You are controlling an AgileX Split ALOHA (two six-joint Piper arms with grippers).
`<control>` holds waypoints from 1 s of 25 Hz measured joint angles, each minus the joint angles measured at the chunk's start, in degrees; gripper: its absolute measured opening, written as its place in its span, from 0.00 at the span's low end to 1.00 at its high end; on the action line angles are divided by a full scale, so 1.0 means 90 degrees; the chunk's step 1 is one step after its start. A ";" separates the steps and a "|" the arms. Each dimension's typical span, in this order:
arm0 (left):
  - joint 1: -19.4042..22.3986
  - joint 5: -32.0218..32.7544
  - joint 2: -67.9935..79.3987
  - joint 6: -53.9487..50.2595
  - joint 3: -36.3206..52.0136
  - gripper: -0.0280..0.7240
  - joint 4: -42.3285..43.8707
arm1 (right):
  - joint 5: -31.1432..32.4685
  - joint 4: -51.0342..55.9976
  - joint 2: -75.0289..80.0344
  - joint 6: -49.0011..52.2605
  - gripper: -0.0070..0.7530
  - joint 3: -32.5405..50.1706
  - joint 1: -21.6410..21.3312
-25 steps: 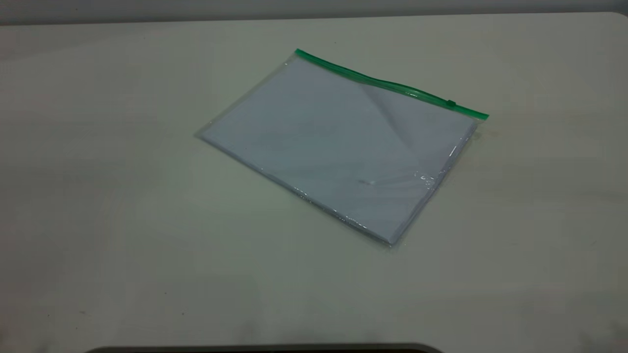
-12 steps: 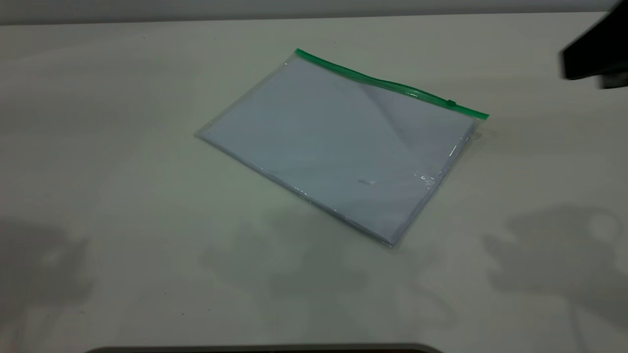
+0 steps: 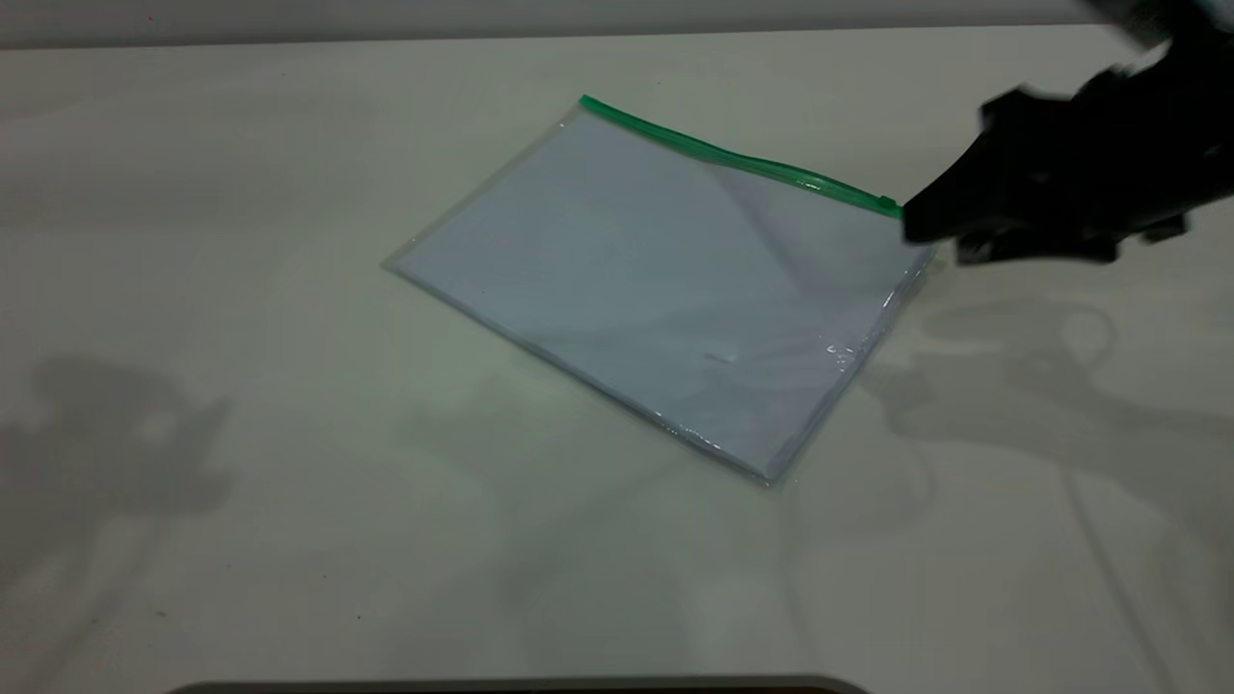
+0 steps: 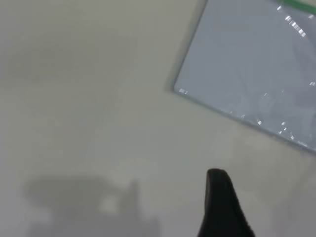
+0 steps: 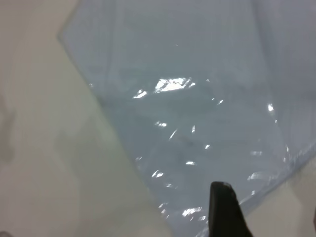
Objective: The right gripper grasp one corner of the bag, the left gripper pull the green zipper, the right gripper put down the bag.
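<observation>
The bag (image 3: 656,280) lies flat on the table, a clear pouch with white sheets inside. The green zipper (image 3: 733,159) runs along its far edge, and the slider (image 3: 885,202) sits near the right end. My right gripper (image 3: 930,233) is blurred and hovers at the bag's far right corner, just past the slider and covering the strip's end. In the right wrist view one finger (image 5: 224,212) is over the bag (image 5: 187,98), the jaws wide apart and empty. My left gripper is out of the exterior view. One finger (image 4: 223,202) shows above bare table, short of the bag's corner (image 4: 256,59).
The pale table (image 3: 241,434) stretches wide to the left and front of the bag. Arm shadows fall at the left (image 3: 106,443) and right (image 3: 1041,386). A dark rounded edge (image 3: 521,686) lines the near side. The table's far edge runs along the top.
My right arm has swept in from the right edge toward the bag's far right corner. Shadows of both arms have moved inward. The bag has not moved.
</observation>
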 joint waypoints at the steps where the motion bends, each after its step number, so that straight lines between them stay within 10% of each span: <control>1: 0.0000 -0.0016 0.0043 0.0146 0.0000 0.73 -0.0111 | 0.0045 0.0000 0.0210 -0.0043 0.62 -0.0157 -0.0031; 25: 0.0000 -0.0362 0.0110 0.0836 0.0000 0.73 -0.0623 | 0.1653 -0.0553 0.3088 -0.0259 0.62 -0.2858 -0.1095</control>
